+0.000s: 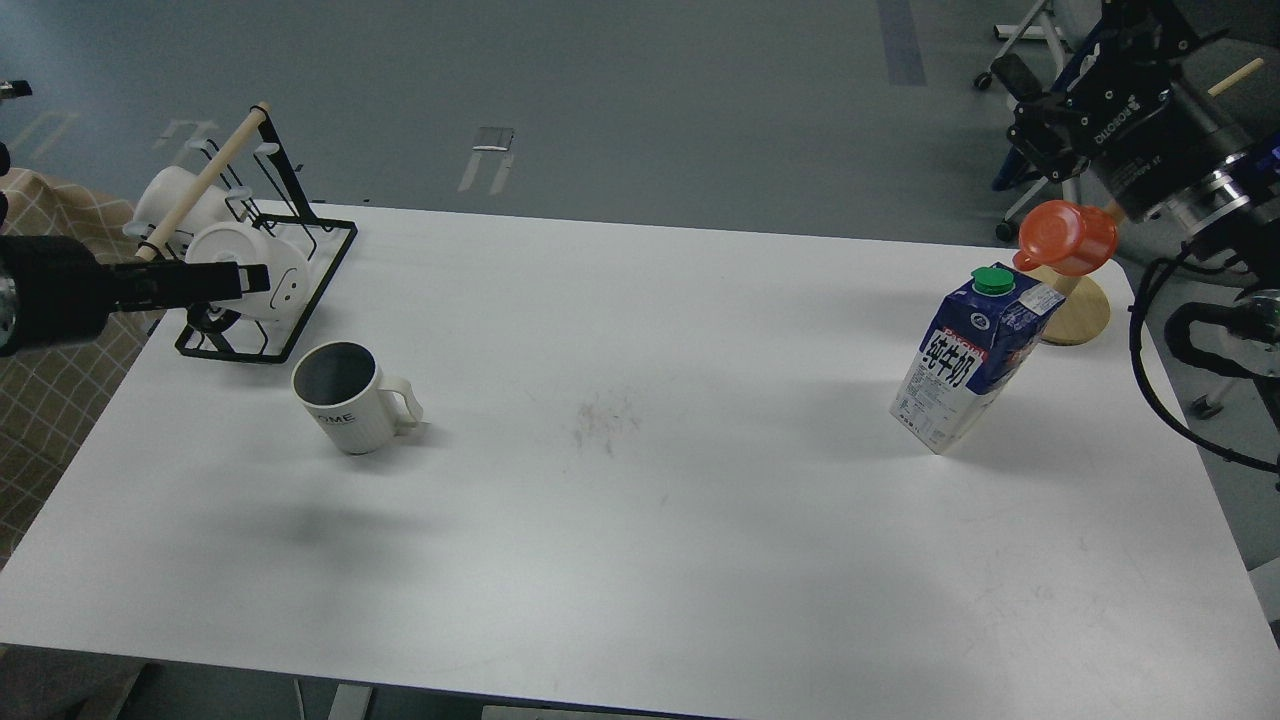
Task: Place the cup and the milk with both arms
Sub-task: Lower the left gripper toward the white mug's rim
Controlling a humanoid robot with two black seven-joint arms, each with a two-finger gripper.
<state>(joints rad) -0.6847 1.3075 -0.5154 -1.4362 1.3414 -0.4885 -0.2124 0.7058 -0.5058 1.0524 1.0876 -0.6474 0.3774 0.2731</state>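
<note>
A white mug (352, 401) with a dark inside stands upright on the left part of the white table (640, 540), handle to the right. A blue and white milk carton (968, 362) with a green cap stands at the right. My left gripper (238, 281) reaches in from the left edge, above and left of the mug, in front of the rack. It is seen edge-on, so its fingers cannot be told apart. My right gripper (1042, 108) is high at the upper right, behind the carton, dark and unclear. Both appear empty.
A black wire rack (300, 290) with a wooden bar holds white mugs (268, 262) at the table's back left. An orange cup (1066, 236) hangs on a wooden stand (1078, 312) just behind the carton. Chair legs stand on the floor beyond.
</note>
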